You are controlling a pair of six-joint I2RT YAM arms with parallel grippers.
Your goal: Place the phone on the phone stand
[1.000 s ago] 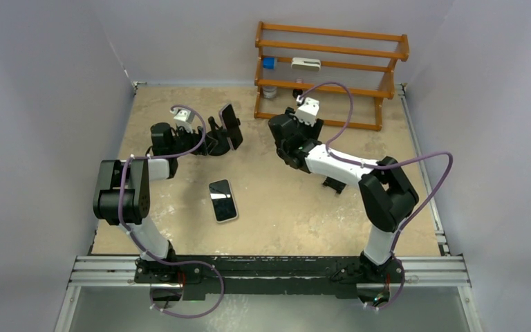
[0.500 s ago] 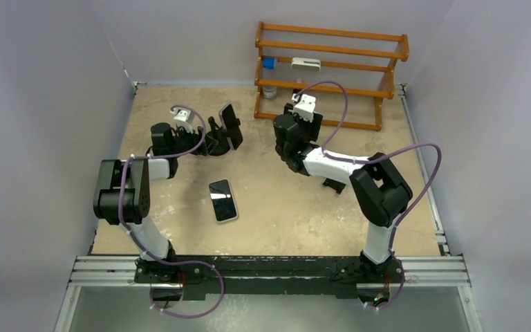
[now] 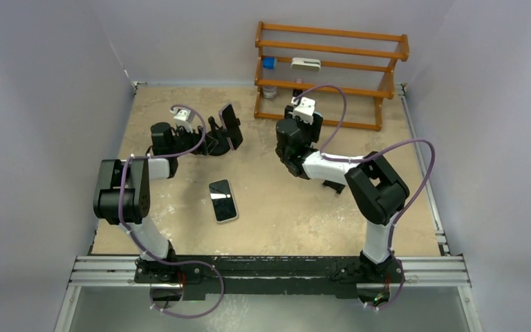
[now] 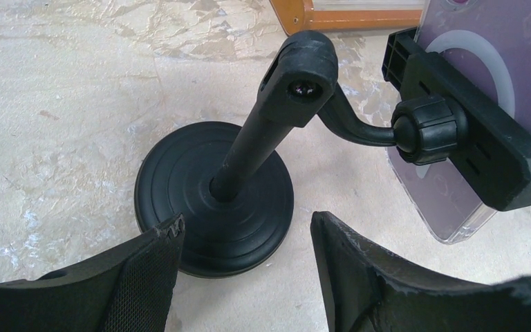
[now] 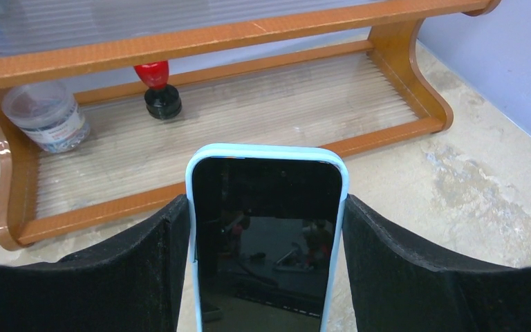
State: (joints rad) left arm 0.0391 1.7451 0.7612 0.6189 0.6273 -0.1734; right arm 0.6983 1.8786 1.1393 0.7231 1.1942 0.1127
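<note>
Left wrist view showed the left gripper (image 4: 245, 228) open and empty, just short of the phone stand (image 4: 249, 149), whose cradle held a clear-cased phone (image 4: 487, 48). Mid-table a second phone (image 3: 222, 200) lay flat, long axis running near to far. The right gripper (image 5: 266, 214) pinched a blue-cased phone (image 5: 266, 235) by its long edges, top end pointing at the wooden shelf (image 5: 180, 34); seating it looked not yet done

Three phones showed: a white-edged phone (image 3: 222, 200) flat at centre, a clear-cased phone (image 3: 231, 125) upper left, a blue-cased phone (image 5: 266, 228) low in the right wrist view. Plainly seen were one phone stand (image 4: 249, 221), one wooden rack (image 5: 214, 40), one clear jar (image 5: 45, 114), one red-topped object (image 5: 157, 88).
</note>
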